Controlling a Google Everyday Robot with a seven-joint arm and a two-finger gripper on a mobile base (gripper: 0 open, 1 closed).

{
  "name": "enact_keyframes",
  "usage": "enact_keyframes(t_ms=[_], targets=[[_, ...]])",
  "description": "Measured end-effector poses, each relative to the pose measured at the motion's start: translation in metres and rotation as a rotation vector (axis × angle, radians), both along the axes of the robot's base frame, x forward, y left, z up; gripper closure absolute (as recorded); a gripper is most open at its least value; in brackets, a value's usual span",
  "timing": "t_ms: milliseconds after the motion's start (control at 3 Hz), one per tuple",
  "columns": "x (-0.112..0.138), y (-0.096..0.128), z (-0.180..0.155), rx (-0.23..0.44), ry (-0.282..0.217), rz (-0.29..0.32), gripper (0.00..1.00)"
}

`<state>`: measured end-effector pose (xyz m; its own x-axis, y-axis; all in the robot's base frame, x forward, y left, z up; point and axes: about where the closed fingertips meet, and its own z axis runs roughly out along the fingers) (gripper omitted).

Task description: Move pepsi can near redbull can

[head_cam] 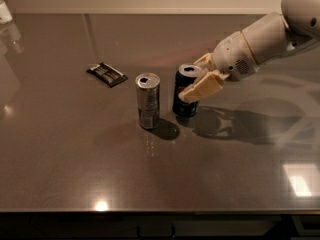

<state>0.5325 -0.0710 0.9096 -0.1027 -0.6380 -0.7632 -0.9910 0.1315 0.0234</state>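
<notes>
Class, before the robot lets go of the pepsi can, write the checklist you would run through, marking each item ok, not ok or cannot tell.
1. The gripper is at the pepsi can, jaws shut on it: ok.
2. Small gap between pepsi can and redbull can, no contact: ok.
3. Base of pepsi can resting on the table: cannot tell.
4. Standing upright, the redbull can: ok.
5. The black packet lies apart from both cans: ok.
</notes>
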Motion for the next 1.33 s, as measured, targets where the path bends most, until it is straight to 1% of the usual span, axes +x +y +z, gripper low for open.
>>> enact_keyframes(t_ms=[333, 667, 1333], targets=[[-0.008, 0.008, -0.003, -0.018, -0.018, 0.03, 1.0], [-0.013, 0.013, -0.007, -0.013, -0.023, 0.038, 0.82], [-0.02, 0.017, -0.01, 0.008, -0.019, 0.042, 0.36]])
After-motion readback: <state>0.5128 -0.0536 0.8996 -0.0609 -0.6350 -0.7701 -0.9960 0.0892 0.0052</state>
